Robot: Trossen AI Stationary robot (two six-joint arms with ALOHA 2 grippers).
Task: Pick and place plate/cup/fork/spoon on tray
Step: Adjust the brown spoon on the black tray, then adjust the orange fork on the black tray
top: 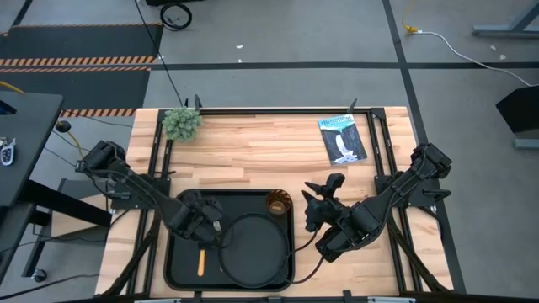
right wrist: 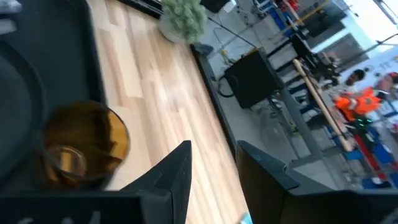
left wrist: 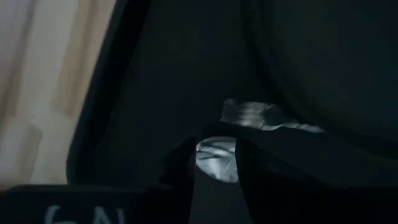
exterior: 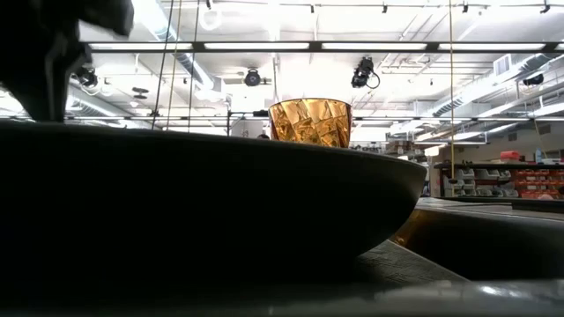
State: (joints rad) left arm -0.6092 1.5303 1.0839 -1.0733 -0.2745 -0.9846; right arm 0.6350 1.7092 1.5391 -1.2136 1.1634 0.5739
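The black tray (top: 181, 252) lies at the table's near edge. The round black plate (top: 257, 248) lies in its right half. The amber cup (top: 278, 203) stands upright at the tray's far right corner; it also shows in the right wrist view (right wrist: 84, 146) and the low view (exterior: 310, 121). My left gripper (top: 209, 225) is low over the tray's left half, open around the spoon (left wrist: 216, 158), whose orange handle (top: 200, 261) points toward the near edge. A silver head, seemingly the fork's (left wrist: 267, 117), lies by the plate's rim. My right gripper (top: 316, 206) is open and empty, just right of the cup. My left gripper has the spoon's silver bowl (left wrist: 216, 163) between its two fingers (left wrist: 183, 165), which come from above, pointing down into the tray. The spoon's orange handle (top: 200, 263) reaches out toward the table's near edge, low on the tray's floor left of the plate.
A small green plant (top: 181, 123) stands at the table's far left corner. A dark booklet (top: 343, 139) lies at the far right. Bare wood lies between them and to the right of the tray.
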